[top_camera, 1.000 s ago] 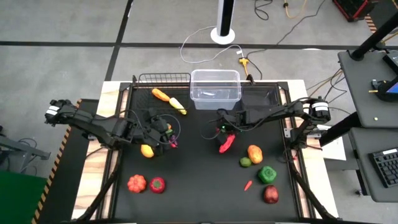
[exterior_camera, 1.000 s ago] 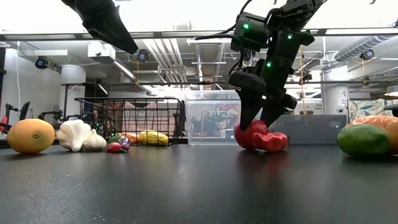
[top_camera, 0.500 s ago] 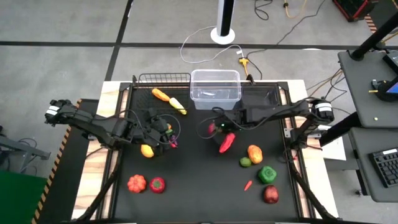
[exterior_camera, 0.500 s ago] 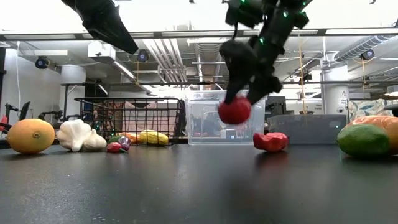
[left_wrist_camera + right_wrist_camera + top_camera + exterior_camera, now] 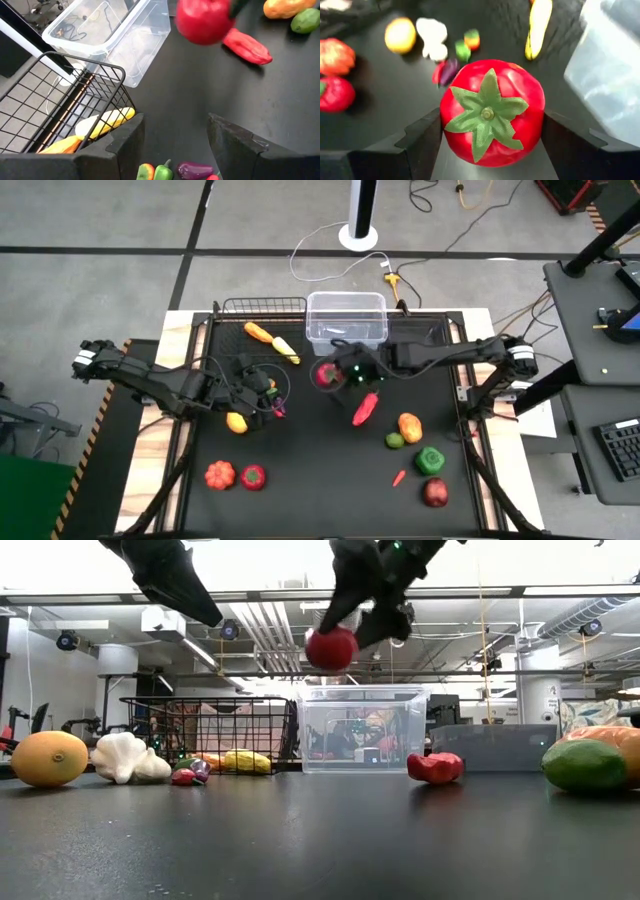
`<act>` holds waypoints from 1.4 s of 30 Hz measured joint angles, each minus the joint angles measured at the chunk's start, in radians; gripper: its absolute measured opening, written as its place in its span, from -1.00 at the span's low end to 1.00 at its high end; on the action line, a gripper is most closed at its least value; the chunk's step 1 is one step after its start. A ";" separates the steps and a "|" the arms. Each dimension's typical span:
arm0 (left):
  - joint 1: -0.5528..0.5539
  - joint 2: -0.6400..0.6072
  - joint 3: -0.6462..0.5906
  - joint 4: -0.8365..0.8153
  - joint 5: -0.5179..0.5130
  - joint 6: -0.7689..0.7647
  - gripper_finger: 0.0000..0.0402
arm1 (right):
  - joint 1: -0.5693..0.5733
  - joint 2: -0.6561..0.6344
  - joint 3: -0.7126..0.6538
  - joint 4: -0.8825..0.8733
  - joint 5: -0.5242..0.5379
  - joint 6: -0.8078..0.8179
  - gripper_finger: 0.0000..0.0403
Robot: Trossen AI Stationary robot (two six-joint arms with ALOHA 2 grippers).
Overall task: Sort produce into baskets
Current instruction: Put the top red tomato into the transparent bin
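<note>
Right gripper hides part of the red tomato.

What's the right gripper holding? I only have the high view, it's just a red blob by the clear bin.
Observer: A red tomato, green calyx facing the right wrist camera, clamped between the right gripper fingers.
Operator: Off the table?
Observer: Yes. The low view shows the tomato hanging above the rim of the clear bin, well clear of the tabletop.
Operator: Left gripper doing anything?
Observer: The left gripper is open and empty; its wrist view shows yellow corn inside the wire basket.
</note>
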 joint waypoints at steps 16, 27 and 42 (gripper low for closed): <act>0.000 -0.010 0.064 -0.071 0.001 0.000 -0.03 | -0.238 0.112 0.360 -0.035 -0.009 -0.152 0.48; 0.000 -0.028 0.150 -0.187 -0.104 -0.007 -0.03 | -0.373 0.300 0.580 -0.201 -0.051 -0.233 0.48; 0.000 -0.036 0.146 -0.230 -0.104 -0.058 -0.03 | -0.528 0.422 0.614 -0.478 -0.195 -0.198 0.48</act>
